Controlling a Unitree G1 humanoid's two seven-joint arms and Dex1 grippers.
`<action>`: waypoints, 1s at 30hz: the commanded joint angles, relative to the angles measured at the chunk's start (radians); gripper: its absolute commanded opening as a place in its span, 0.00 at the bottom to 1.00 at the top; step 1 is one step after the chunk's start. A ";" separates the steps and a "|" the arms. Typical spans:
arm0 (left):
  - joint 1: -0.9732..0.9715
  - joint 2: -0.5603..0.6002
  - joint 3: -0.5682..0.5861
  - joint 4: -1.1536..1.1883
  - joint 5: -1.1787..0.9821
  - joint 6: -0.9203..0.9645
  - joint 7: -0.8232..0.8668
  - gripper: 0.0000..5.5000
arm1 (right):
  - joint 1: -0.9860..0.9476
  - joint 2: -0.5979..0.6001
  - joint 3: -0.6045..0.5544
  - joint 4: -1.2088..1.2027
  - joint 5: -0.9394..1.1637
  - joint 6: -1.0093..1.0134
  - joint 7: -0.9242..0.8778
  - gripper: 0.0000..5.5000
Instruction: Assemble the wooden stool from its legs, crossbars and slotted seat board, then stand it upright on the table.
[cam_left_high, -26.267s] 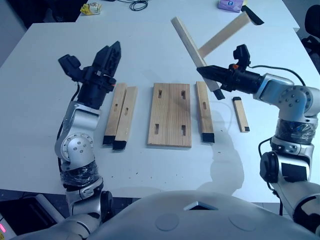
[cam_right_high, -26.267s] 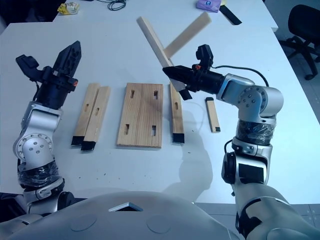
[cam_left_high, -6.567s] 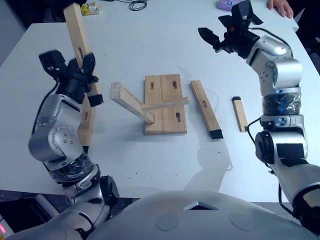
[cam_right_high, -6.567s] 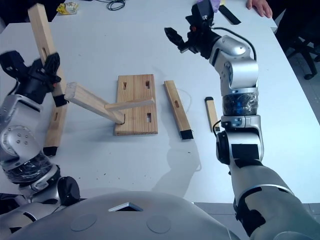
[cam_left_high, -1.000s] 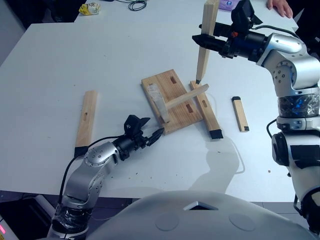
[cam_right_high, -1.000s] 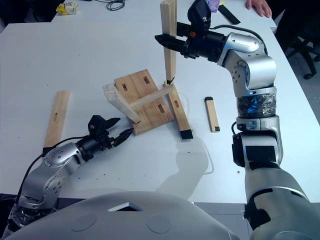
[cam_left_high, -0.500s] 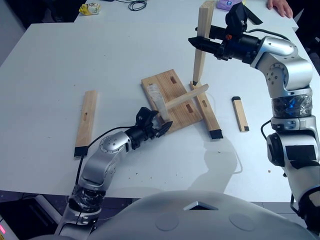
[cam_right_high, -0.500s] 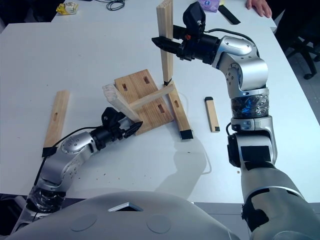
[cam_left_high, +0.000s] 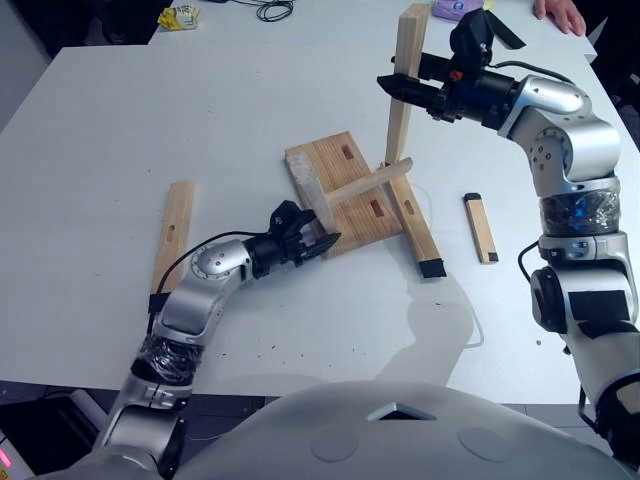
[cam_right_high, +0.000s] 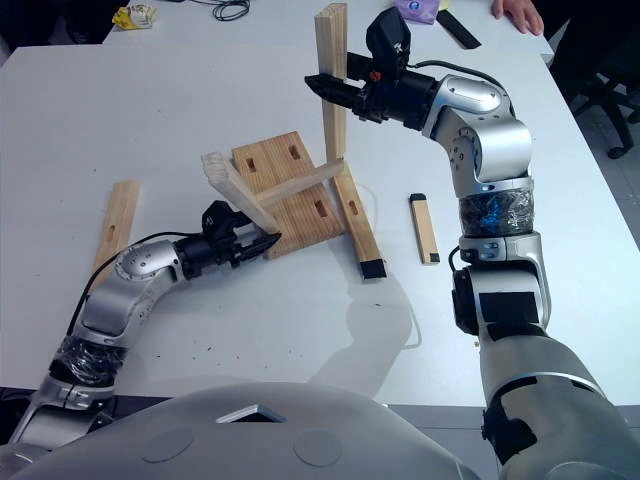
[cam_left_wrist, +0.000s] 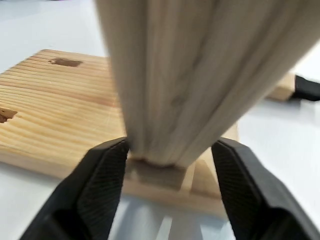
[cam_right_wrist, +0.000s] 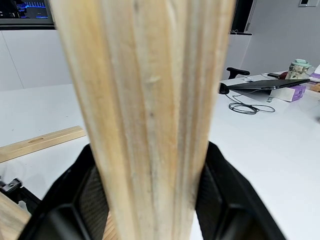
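Sliding in from 6 o'clock, the left gripper (cam_left_high: 322, 243) now has its fingers clamped on the base of the fitted leg (cam_right_high: 235, 193), at the near corner of the seat board (cam_right_high: 285, 168), which has turned slightly. A crossbar (cam_left_high: 370, 182) runs from this leg toward 2 o'clock. The right gripper (cam_left_high: 400, 88) stays clamped on an upright leg (cam_left_high: 408, 50) at the board's 1 o'clock. At 3 o'clock a flat leg (cam_left_high: 418, 235) lies beside the board, with a short crossbar (cam_left_high: 482, 228) beyond it. A loose leg (cam_left_high: 172, 240) lies at 9 o'clock on the table (cam_left_high: 150, 120).
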 joint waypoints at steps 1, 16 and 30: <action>-0.032 0.029 0.034 0.072 0.009 -0.054 -0.049 0.40 | 0.008 0.005 -0.005 -0.007 -0.004 -0.005 -0.007 0.37; 0.082 0.141 0.116 0.068 -0.039 -0.072 -0.199 0.00 | 0.012 0.003 -0.005 -0.013 -0.006 -0.003 -0.009 0.37; 0.107 -0.023 0.143 -0.273 -0.100 0.085 0.097 0.00 | 0.020 -0.009 -0.010 -0.021 -0.012 0.000 -0.016 0.37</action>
